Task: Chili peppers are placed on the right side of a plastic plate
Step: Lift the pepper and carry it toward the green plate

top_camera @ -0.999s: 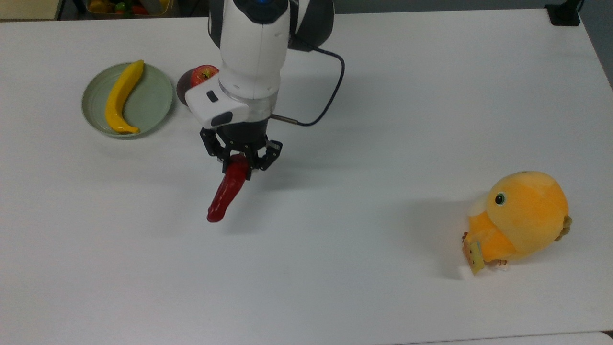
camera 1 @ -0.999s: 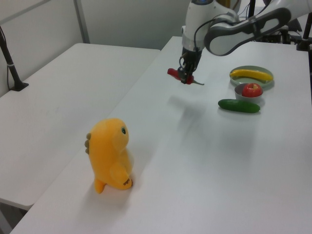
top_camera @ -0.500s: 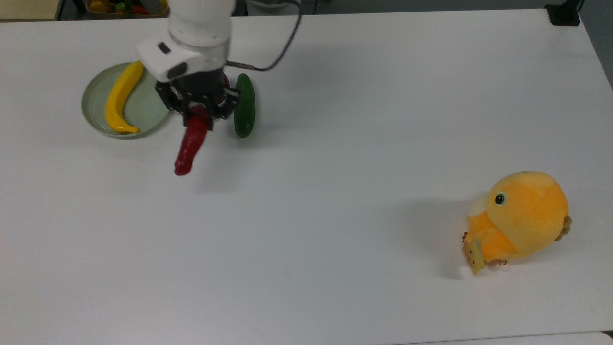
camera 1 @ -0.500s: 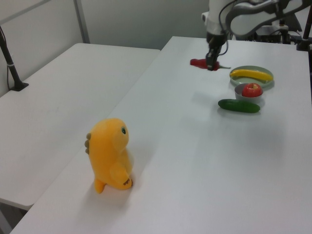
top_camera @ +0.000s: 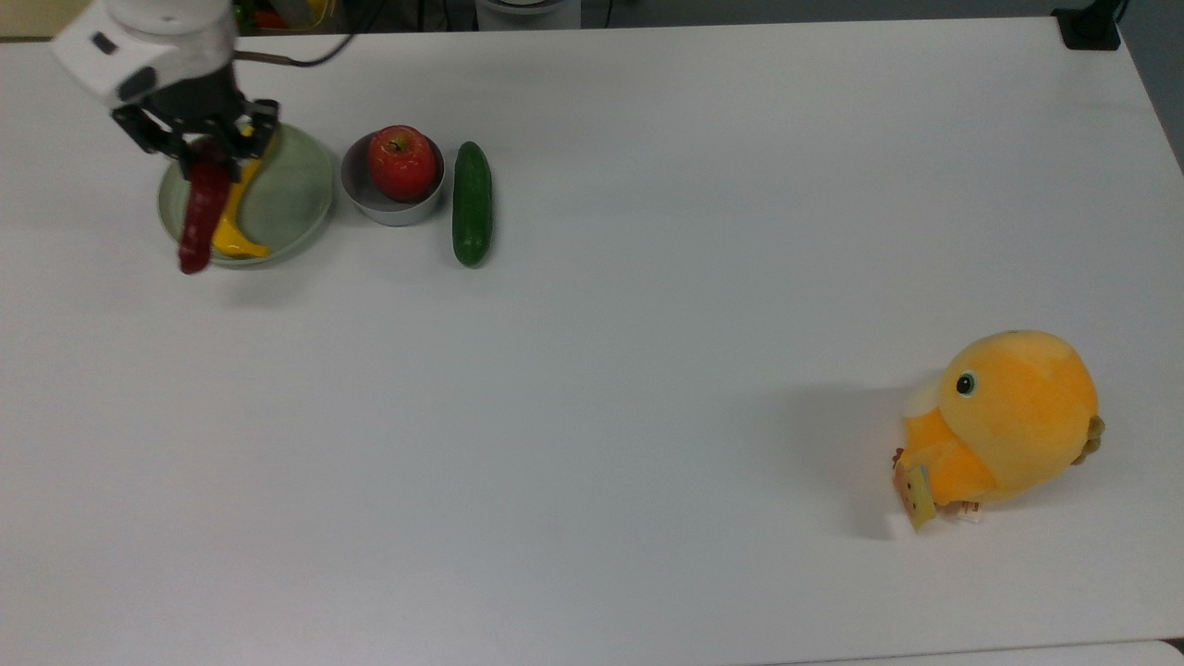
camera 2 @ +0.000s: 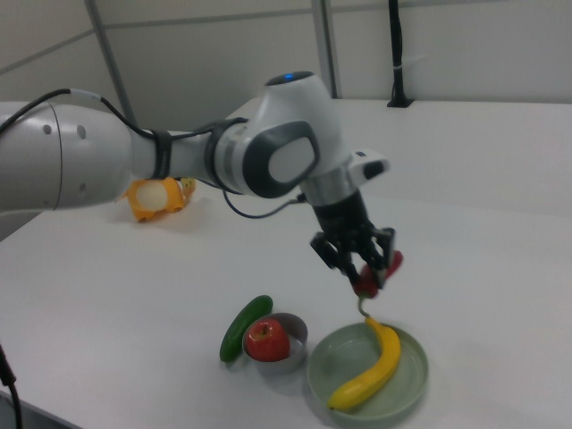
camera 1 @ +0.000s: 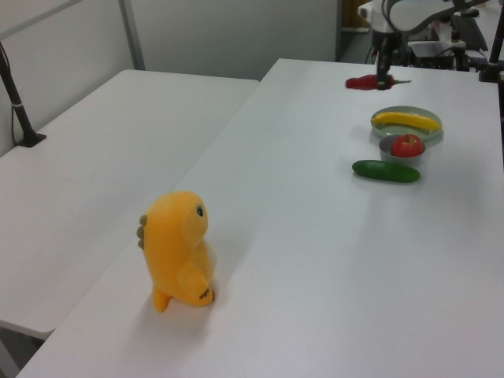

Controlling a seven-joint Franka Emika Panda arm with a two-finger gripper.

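The gripper point(top_camera: 205, 153) held the chili pepper point(top_camera: 200, 217) clamped near its stem end, aloft over the plastic plate point(top_camera: 296, 199) and its banana point(top_camera: 233, 231). The pepper looked light, rigid and glossy, so probably slippery.

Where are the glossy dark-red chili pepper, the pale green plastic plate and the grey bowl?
glossy dark-red chili pepper point(top_camera: 198, 222), top view, mid-body
pale green plastic plate point(top_camera: 291, 194), top view, bare inner surface
grey bowl point(top_camera: 356, 180), top view, rim

We count one chili pepper point(top_camera: 199, 222), one plate point(top_camera: 291, 199), one banana point(top_camera: 236, 231), one bowl point(top_camera: 393, 211), one apple point(top_camera: 402, 163), one cucumber point(top_camera: 472, 203), one plush toy point(top_camera: 1004, 425).
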